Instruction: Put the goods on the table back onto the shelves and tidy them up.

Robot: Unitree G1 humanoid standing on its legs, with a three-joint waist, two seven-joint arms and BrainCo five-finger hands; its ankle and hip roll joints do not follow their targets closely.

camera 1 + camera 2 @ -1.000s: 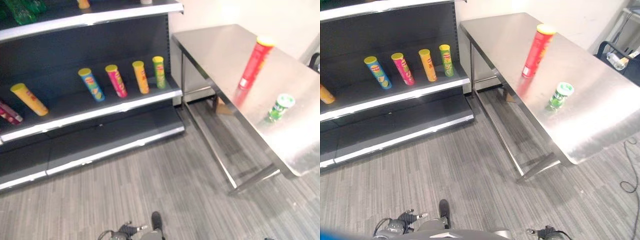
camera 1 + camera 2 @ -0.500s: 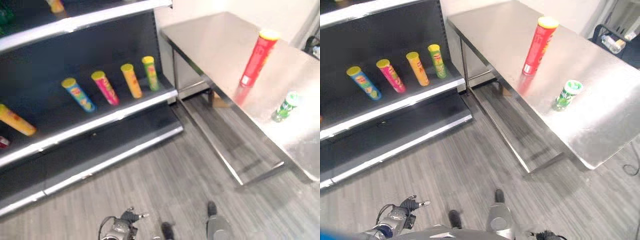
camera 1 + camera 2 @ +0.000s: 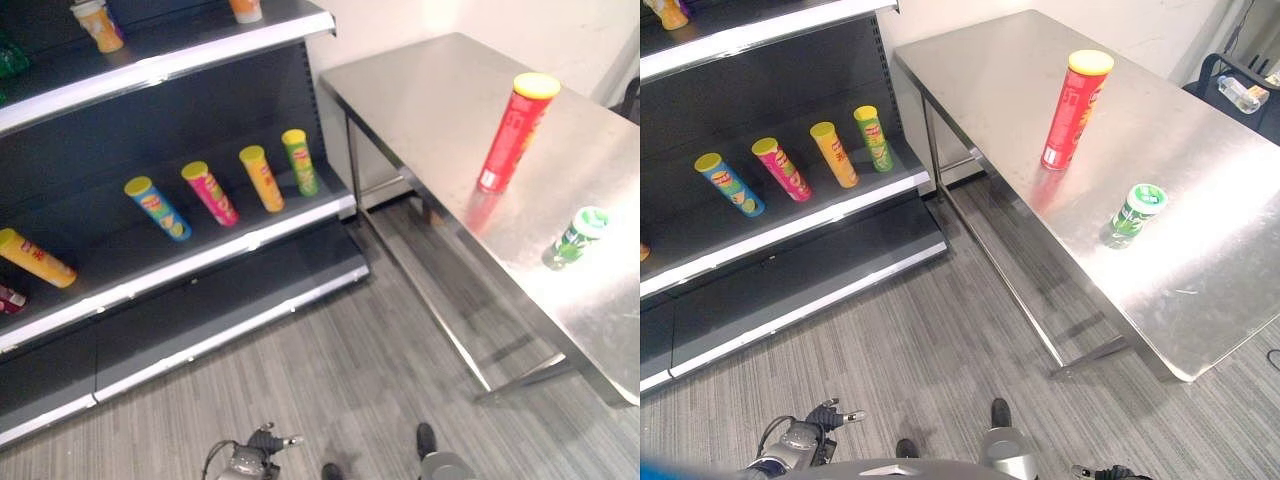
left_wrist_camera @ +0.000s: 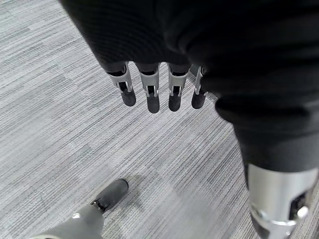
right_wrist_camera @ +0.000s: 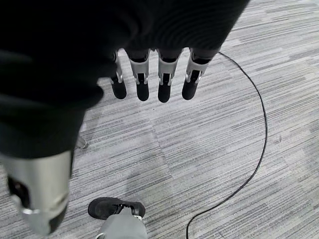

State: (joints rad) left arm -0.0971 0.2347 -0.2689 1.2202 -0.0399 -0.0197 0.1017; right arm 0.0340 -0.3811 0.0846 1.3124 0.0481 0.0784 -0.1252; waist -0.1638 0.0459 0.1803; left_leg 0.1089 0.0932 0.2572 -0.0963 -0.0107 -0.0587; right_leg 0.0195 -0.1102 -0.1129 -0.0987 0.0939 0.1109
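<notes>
A tall red can with a yellow lid (image 3: 1075, 108) stands upright on the steel table (image 3: 1200, 270). A short green can (image 3: 1134, 210) stands nearer the table's front edge. Both hands hang over the grey floor, far from the table. The left hand (image 4: 150, 92) has straight fingers and holds nothing. The right hand (image 5: 165, 84) is likewise open and holds nothing. On the dark shelf (image 3: 200, 262) to the left, several tubes stand in a row: blue (image 3: 157, 207), pink (image 3: 210, 192), orange (image 3: 260, 178) and green (image 3: 299, 161).
A yellow tube (image 3: 35, 257) stands further left on the same shelf. Orange cups (image 3: 100, 22) stand on the shelf above. A lower shelf board (image 3: 230, 310) juts out near the floor. A dark seat with a bottle (image 3: 1240, 90) stands beyond the table's far right.
The whole picture has shifted as the camera moved. The cans on the table and the tubes on the shelf stand where they were.
</notes>
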